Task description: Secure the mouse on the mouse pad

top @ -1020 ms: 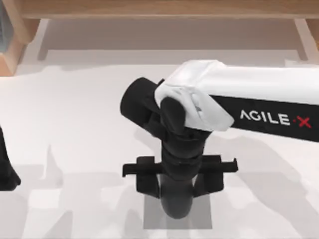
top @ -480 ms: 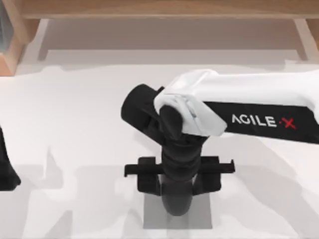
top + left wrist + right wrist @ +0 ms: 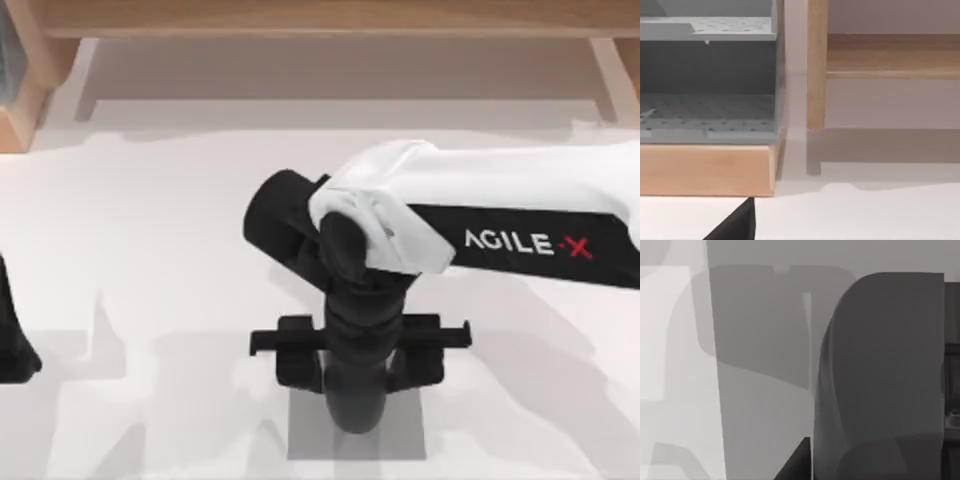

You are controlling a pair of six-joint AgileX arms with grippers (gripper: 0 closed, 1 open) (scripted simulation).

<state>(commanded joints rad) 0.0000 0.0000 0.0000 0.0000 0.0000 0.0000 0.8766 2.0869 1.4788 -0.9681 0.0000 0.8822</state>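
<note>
Right pincer point(image 3: 357, 385): at the surface's point(image 3: 150, 250) six o'clock, fingers astride the mouse point(image 3: 353, 408), seemingly grasping it.
Mouse: on the mouse pad point(image 3: 410, 440).
Left arm: parked at nine o'clock.

The flat mid-grey rectangular mouse pad point(image 3: 405, 440) is largely covered by the right gripper point(image 3: 358, 372). The small black oval mouse point(image 3: 353, 418) is partly hidden beneath it.

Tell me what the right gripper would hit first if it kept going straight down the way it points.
Probably the mouse, directly beneath the right gripper and over the mouse pad; their gap, if any, cannot be judged.
</note>
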